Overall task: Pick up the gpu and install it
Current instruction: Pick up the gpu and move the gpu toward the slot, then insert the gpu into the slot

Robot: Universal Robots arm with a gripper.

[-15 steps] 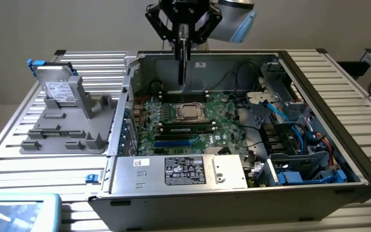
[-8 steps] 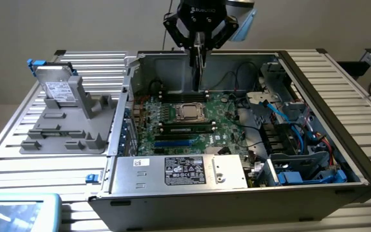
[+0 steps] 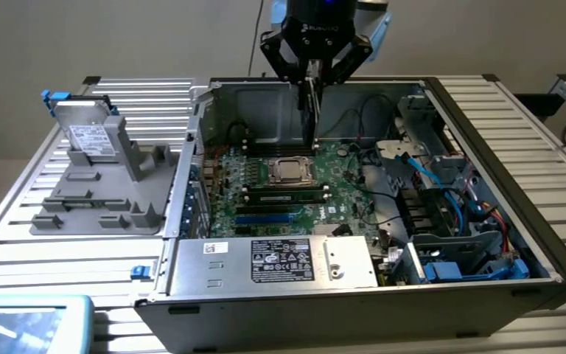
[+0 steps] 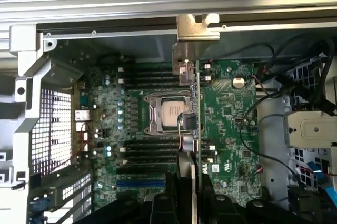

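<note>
Your pincer (image 3: pixel 312 77) is closed down narrow on the gpu (image 3: pixel 314 118), one finger on each flat face. The card hangs edge-on in the upper centre of the exterior view. It is inside the open computer case (image 3: pixel 253 110), above the far part of the motherboard (image 3: pixel 347 210) and just beyond the processor socket (image 3: pixel 291 171). Whether its lower edge touches the board yet, you cannot tell from either view.

Treat the card as light and stiff but fragile. It probably will not bend or sag, though a thin board clamped at one spot can pivot between the fingers if an edge catches. The flat faces near the top edge look like the safest place to hold, clear of the contact edge below and of small parts that pressure could crack. The smooth faces may also be a little slippery, so a square grip matters more than a hard one.

Seen this way the card is little more than a dark, thin vertical strip. In the wrist view it runs as a narrow line over the green motherboard, ending in its silver end bracket (image 4: pixel 197 32), which has a bent tab near the case wall. The faces are turned away, so you cannot read their colours here.
</note>
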